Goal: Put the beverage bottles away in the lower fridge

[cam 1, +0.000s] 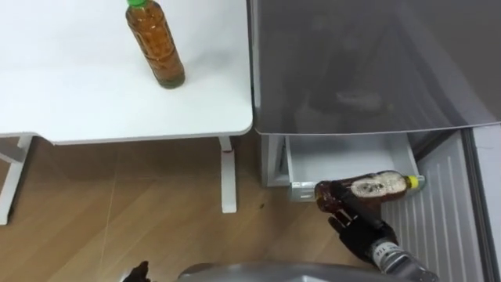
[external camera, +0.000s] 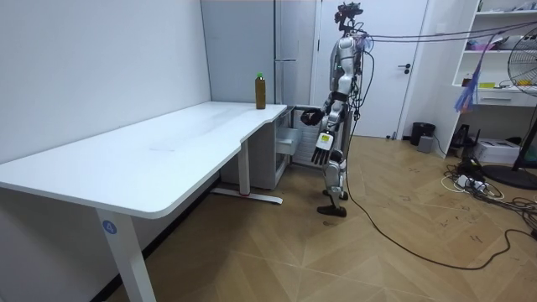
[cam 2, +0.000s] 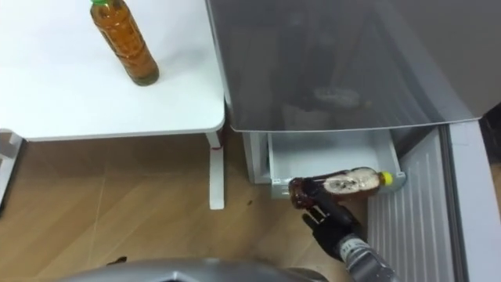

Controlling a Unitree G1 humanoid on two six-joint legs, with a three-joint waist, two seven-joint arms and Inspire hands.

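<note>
Grips dark bottle (cam 1: 368, 190) sideways in right hand (cam 1: 356, 229), fingers curled round it, yellow cap toward 3 o'clock, over front rim of open drawer (cam 1: 344, 160). Upright at 10 o'clock on surface (cam 1: 78, 102): green-cap bottle (cam 1: 156, 43), amber drink. Left hand (external camera: 320, 154) hanging, fingers relaxed.

The right hand (cam 1: 358, 229) is hiding the underside of the dark bottle (cam 1: 368, 189) it is clasping, and its wrist is being cut off by the bottom edge. Just beyond the hand, the drawer (cam 1: 344, 160) is lying partly hidden under the fridge top (cam 1: 368, 70). Far to the hand's left, the tea bottle (cam 1: 156, 43) is being clipped at its cap by the top edge, and the left hand (cam 1: 139, 272) is showing as a dark sliver.
</note>
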